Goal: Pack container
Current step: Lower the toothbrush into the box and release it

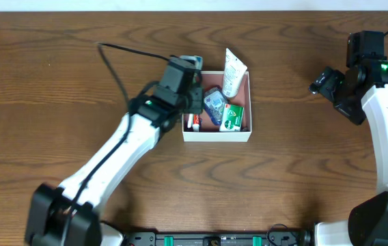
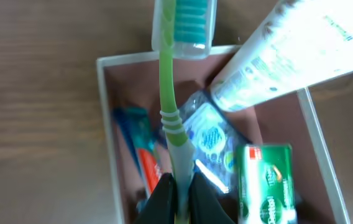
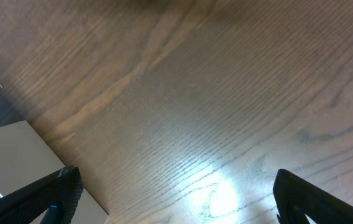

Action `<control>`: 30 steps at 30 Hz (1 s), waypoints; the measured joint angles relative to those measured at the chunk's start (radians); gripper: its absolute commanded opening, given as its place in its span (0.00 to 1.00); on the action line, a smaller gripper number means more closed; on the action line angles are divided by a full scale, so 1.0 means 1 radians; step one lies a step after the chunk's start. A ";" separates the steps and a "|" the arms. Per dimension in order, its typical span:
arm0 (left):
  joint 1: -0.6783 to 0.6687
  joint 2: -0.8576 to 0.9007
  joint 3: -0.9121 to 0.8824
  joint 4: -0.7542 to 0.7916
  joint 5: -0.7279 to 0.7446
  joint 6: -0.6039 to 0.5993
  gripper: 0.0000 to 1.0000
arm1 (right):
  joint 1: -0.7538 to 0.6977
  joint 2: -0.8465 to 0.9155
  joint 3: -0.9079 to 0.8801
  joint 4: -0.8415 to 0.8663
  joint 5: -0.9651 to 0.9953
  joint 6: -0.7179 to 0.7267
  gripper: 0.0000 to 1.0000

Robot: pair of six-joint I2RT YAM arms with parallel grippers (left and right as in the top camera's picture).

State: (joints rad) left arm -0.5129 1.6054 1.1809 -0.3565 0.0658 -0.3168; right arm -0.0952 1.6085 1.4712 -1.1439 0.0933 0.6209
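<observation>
The container (image 1: pixel 216 135) is a shallow white box with a pinkish-brown inside, at the table's middle. It holds a white tube (image 1: pixel 233 72) leaning over the far wall, a blue floss pack (image 1: pixel 214 102), a green box (image 1: pixel 232 117) and a red-and-blue toothpaste (image 1: pixel 192 122). My left gripper (image 1: pixel 191 96) is over the container's left side, shut on a green toothbrush (image 2: pixel 167 93) whose capped head (image 2: pixel 186 25) reaches past the far wall (image 2: pixel 133 58). The left wrist view also shows the tube (image 2: pixel 288 56), floss pack (image 2: pixel 210 137) and green box (image 2: pixel 266 180). My right gripper (image 1: pixel 317 85) is open and empty.
The right gripper (image 3: pixel 183 199) hangs over bare wooden table at the right, well away from the container. A pale flat surface (image 3: pixel 9 155) shows at the left edge of the right wrist view. A black cable (image 1: pixel 122 55) runs over the table behind the left arm.
</observation>
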 measured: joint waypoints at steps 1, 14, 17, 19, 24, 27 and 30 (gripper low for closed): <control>0.001 0.019 0.000 0.014 0.003 -0.001 0.07 | 0.000 0.000 0.000 0.000 0.000 0.000 0.99; 0.026 0.024 0.000 -0.004 0.019 -0.017 0.64 | 0.000 0.000 0.000 0.000 0.000 0.000 0.99; 0.077 -0.031 0.000 -0.049 0.016 -0.017 0.71 | 0.000 0.000 0.000 0.000 0.000 0.000 0.99; 0.131 -0.073 0.000 -0.093 -0.005 -0.017 0.73 | 0.000 0.000 0.000 0.000 0.000 0.000 0.99; 0.311 -0.141 0.000 -0.166 -0.056 -0.016 0.87 | 0.000 0.000 0.000 0.000 0.000 0.000 0.99; 0.406 -0.147 0.000 -0.194 -0.074 0.000 0.98 | 0.000 0.000 0.000 0.000 0.000 0.000 0.99; 0.467 -0.147 0.000 -0.237 -0.080 0.000 0.98 | 0.000 0.000 0.000 0.000 0.000 0.000 0.99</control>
State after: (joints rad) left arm -0.0456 1.4586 1.1805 -0.5930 -0.0147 -0.3164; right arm -0.0952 1.6085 1.4712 -1.1439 0.0937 0.6209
